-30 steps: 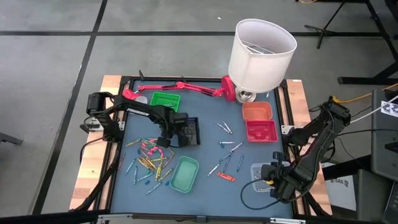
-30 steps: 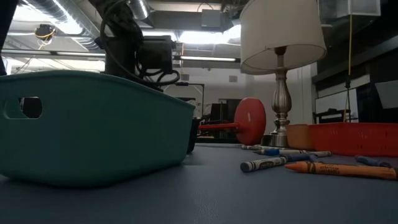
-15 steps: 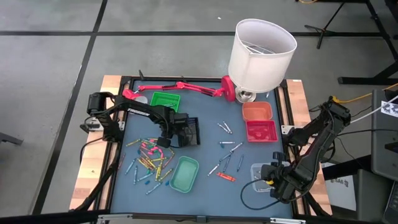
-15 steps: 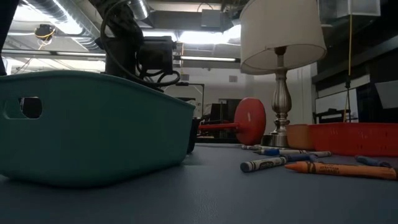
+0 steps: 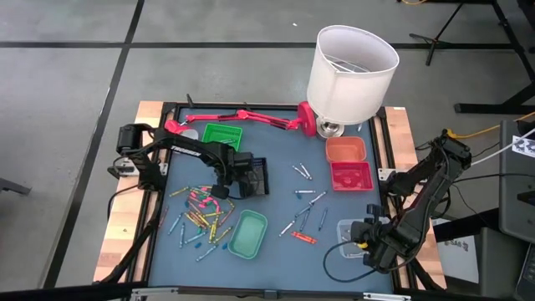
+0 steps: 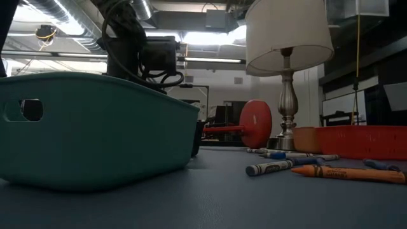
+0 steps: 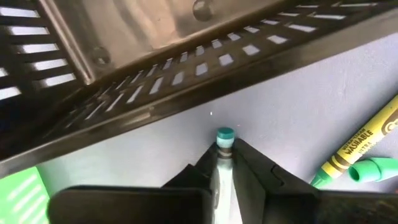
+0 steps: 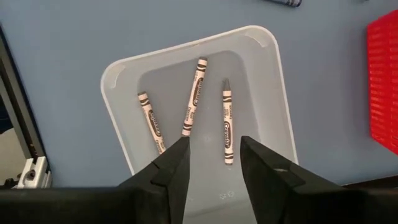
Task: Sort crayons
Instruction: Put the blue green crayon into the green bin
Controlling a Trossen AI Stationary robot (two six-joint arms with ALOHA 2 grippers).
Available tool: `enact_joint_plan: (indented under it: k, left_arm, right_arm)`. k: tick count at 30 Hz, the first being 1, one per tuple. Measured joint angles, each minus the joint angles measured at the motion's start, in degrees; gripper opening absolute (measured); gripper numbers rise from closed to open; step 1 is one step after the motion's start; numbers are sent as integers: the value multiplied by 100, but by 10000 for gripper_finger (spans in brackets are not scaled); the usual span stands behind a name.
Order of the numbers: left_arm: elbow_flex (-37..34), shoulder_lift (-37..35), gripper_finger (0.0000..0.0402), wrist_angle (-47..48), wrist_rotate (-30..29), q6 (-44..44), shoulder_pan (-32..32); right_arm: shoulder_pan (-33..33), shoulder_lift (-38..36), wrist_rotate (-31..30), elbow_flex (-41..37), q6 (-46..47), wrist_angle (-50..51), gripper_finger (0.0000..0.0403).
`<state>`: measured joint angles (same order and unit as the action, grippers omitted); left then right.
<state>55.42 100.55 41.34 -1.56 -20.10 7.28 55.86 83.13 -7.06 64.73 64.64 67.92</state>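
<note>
The left arm reaches in from the surface's [image 5: 276, 201] left edge, bent at the elbow, its wrist pitched down over the heap of crayons [image 5: 201, 213] between the bright green tray [image 5: 221, 135] and the teal tray [image 5: 248, 233]. The left gripper [image 7: 225, 163] has its jaws pinching a teal-tipped crayon [image 7: 224, 142], whose tip pokes out just past the fingertips; a black slatted tray [image 7: 155, 87] lies just ahead of the jaws.

The right arm is folded at the surface's right edge, wrist pointing down. The right gripper [image 8: 213, 158] has its jaws spread, empty, directly above a clear tray [image 8: 118, 112] holding three grey crayons [image 8: 194, 96].

Off to one side of the left jaws lies a yellow crayon [image 7: 360, 146] whose wrapper reads "WASHABLE". The grey wrappers' print reads "Crayola".
</note>
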Motion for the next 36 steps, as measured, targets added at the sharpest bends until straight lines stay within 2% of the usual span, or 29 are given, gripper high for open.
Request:
enact_joint_plan:
  k: [5, 12, 16, 26, 31, 36]
  left_arm:
    - [0, -2, 7, 20, -26, 5, 1]
    - [-9, -120, 6, 158, -30, 67, -2]
    - [-39, -409, 6, 255, 149, 202, -16]
    - [-24, -1599, 7, 422, 197, 924, -16]
    - [-17, -2260, 7, 404, -597, 1374, -16]
    - [-11, -2741, 7, 385, -1498, 1397, 49]
  right_arm:
    - [0, 0, 1, 0, -2, -155, 140]
    - [-27, 0, 2, 0, -3, -369, 140]
    - [-256, 0, 204, 2, -78, -365, 140]
    - [-1354, 0, 358, 2, -1681, -393, 140]
    - [-1901, 0, -71, 2, -2435, -430, 140]
    - [-2305, 0, -393, 2, -2784, -443, 140]
